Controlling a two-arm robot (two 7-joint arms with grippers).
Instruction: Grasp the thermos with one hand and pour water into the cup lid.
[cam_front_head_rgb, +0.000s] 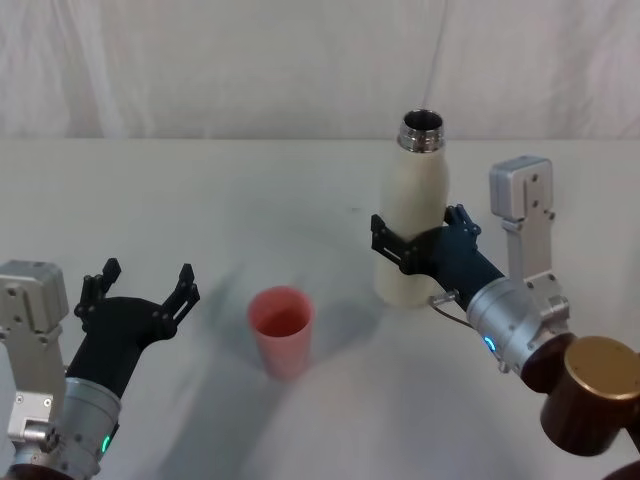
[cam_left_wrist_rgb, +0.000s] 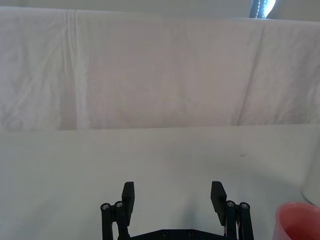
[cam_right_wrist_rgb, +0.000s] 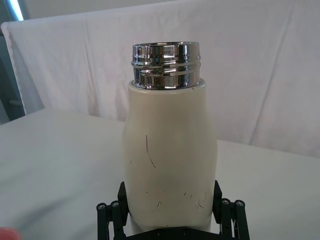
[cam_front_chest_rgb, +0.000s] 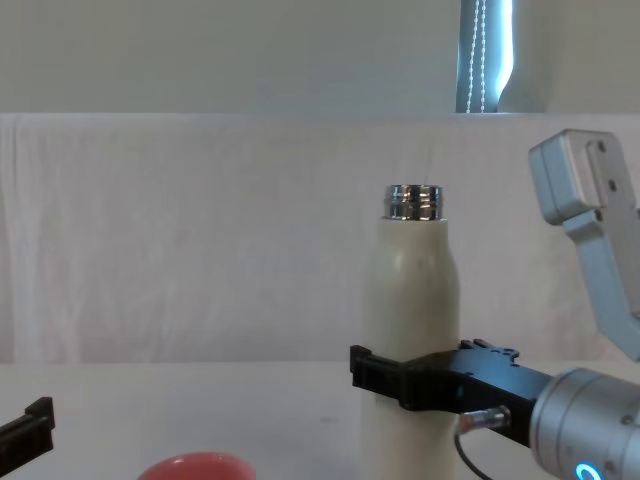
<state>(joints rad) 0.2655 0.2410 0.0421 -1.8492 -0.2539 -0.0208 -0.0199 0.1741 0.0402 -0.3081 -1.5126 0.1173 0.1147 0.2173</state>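
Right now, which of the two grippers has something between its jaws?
The right gripper: its jaws sit on either side of the cream thermos. The left gripper is open with nothing between, left of the red cup lid.

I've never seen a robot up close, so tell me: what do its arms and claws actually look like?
Each arm is a grey-silver cylinder with a glowing ring, ending in a black two-fingered gripper: the left gripper and the right gripper. Pale grey boxy brackets sit beside both wrists. A thin cable loops near the right wrist, and a bronze-brown cylindrical joint follows.

Cream-white thermos (cam_front_head_rgb: 414, 225) with chrome neck; salmon-red cup lid (cam_front_head_rgb: 281, 330); black grippers (cam_front_head_rgb: 408, 247).
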